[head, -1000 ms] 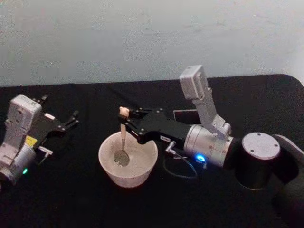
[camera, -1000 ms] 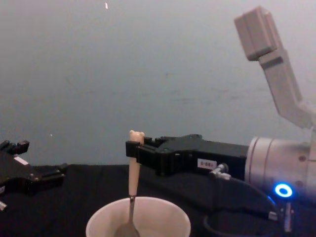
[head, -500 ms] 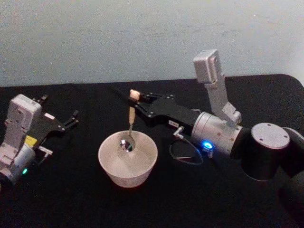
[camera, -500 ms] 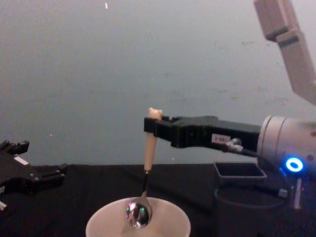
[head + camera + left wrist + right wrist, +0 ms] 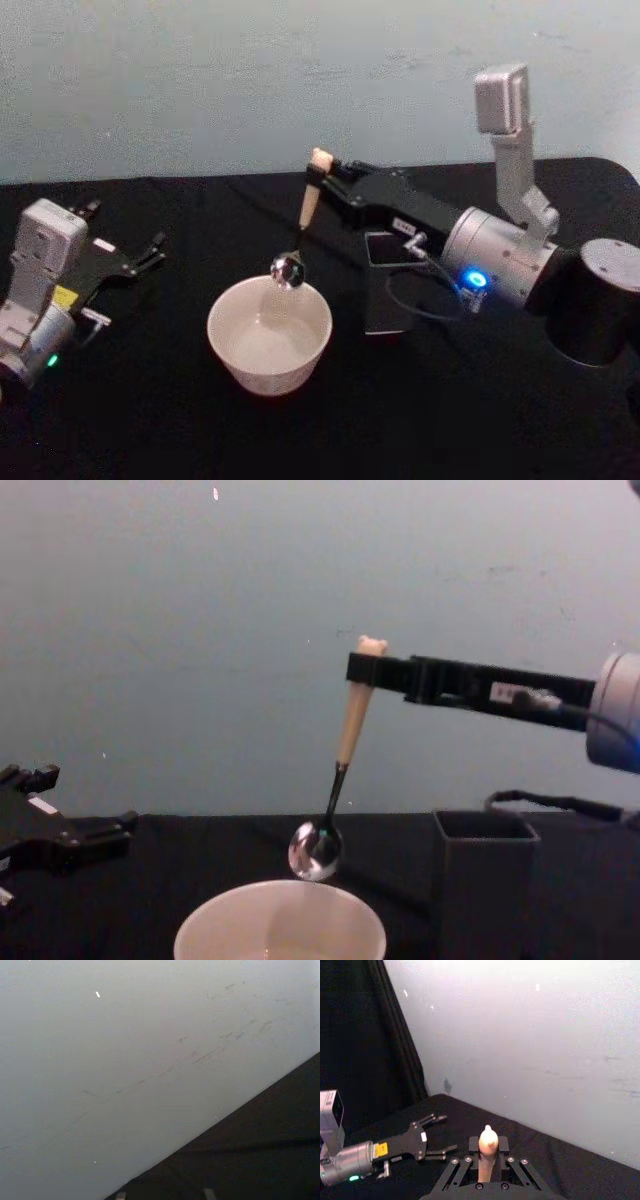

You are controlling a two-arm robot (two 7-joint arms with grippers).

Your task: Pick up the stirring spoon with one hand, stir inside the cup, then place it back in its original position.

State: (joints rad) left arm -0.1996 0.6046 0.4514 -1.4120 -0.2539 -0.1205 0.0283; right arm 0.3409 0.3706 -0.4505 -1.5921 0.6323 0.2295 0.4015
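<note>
- Right tool [image 5: 321,172] is clamping shut on the top of the spoon [image 5: 303,218] handle in the head view, so the bowl is hanging free below the grip. The bowl is hovering just above the far rim of the cup [image 5: 265,375] without touching it.
- To the right of the cup, the holder [image 5: 385,295] is standing open-topped on the worktop [image 5: 150,410]. With the bowl hanging clear of the cup, I judge that the stirring is done and the spoon probably belongs in the holder.
- Left tool [image 5: 150,248] is lying parked at the left, well apart from the cup, with its fingers spread and gripping nothing.
- From the left wrist, the camera is facing the wall [image 5: 150,1060] across a strip of worktop, which suits an idle arm.
- From the right wrist, the right tool [image 5: 487,1154] is pressing the spoon [image 5: 488,1140] from both sides just under the bear head, holding it close to upright. Farther off, the left tool [image 5: 441,1135] is sitting with its fingers apart.
- From the chest, the spoon [image 5: 347,730] is tilting, with its bowl down and left of the grip and a gap showing above the cup [image 5: 200,935]. The holder [image 5: 480,880] is waiting to the right. The next move is likely calling for a carry rightward and a straighter handle, or the bowl could be catching the holder's rim.
</note>
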